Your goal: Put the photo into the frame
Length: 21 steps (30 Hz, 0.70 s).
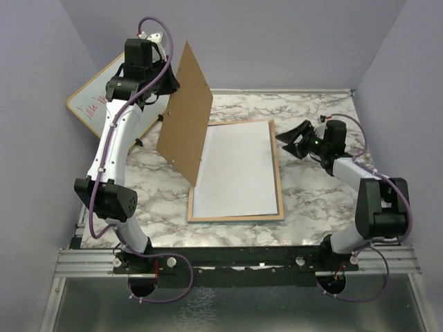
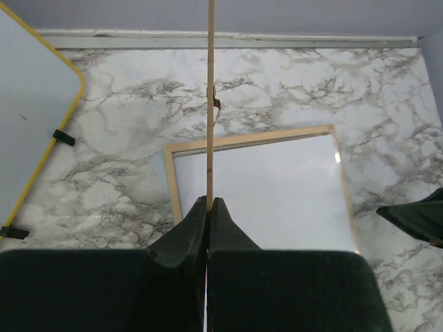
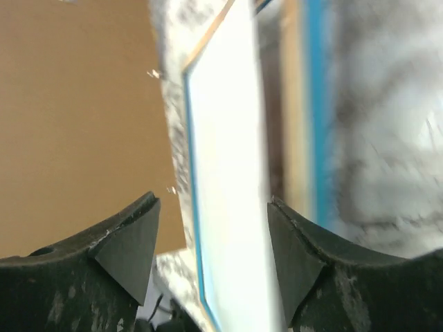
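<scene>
Gripping left arm: rooted at 7 o'clock of the top view, elbow low beside the base, white forearm stretched up toward 11 o'clock, wrist raised high over the bench.
Left gripper: clenched on the upper edge of the brown backing board; in the left wrist view both fingers pressed together, with the board's thin edge running straight up from between them.
Backing board: standing on edge and tilted, top at 12 o'clock, lower edge down along the 9 o'clock rail of the frame; actual contact there not clear.
Frame: flat on the bench at centre, pale wood side up, long sides running 12 to 6 o'clock; blue face glimpsed along the edge in the blurred right wrist view.
Photo: lying inside the frame, white reverse up, filling the opening; printed side not visible.
Right arm: rooted at 5 o'clock, elbow folded just above the base, forearm angled toward 10 o'clock, low to the bench.
Right gripper: released, jaws spread wide, pointing at 9 o'clock, just beside the frame's 1 o'clock corner, grasping nothing.
Whiteboard: at 10 o'clock, behind the left arm, red handwriting on it.
</scene>
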Tool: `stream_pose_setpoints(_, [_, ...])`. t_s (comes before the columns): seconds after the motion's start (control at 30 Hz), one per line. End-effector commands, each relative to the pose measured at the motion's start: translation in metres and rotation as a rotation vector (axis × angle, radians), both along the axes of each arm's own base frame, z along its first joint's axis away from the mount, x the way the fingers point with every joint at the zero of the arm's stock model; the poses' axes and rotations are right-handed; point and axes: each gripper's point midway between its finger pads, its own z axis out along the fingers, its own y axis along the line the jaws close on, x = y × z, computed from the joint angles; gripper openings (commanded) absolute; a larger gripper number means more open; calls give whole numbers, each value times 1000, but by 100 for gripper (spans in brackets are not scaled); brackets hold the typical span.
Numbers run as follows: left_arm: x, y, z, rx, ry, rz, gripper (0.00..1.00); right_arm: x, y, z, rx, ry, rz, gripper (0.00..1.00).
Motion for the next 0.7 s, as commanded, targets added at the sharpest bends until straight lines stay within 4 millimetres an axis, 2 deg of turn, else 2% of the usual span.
stream_pose_setpoints(0.0, [32,17,-30,84,-10,97,0,-23,18,-17,155,15,142,68])
stream_pose_setpoints(0.1, [44,25,-44,132,4,129,0,-18,17,-23,221,-18,169,68])
stream_pose_setpoints(0.2, [48,23,-31,129,-30,119,0,-10,13,-34,236,-1,143,68])
stream_pose_setpoints(0.3, [49,22,-23,123,-49,116,0,-1,8,-47,180,30,104,68])
stream_pose_setpoints(0.47, [49,28,-23,143,-46,138,0,13,-4,-67,50,88,61,68])
stream_pose_setpoints(0.57, [48,25,-17,125,-56,120,0,19,-10,-75,-14,117,50,67])
stream_pose_setpoints(0.67, [46,15,-15,83,-53,82,0,26,-11,-82,-58,138,52,61])
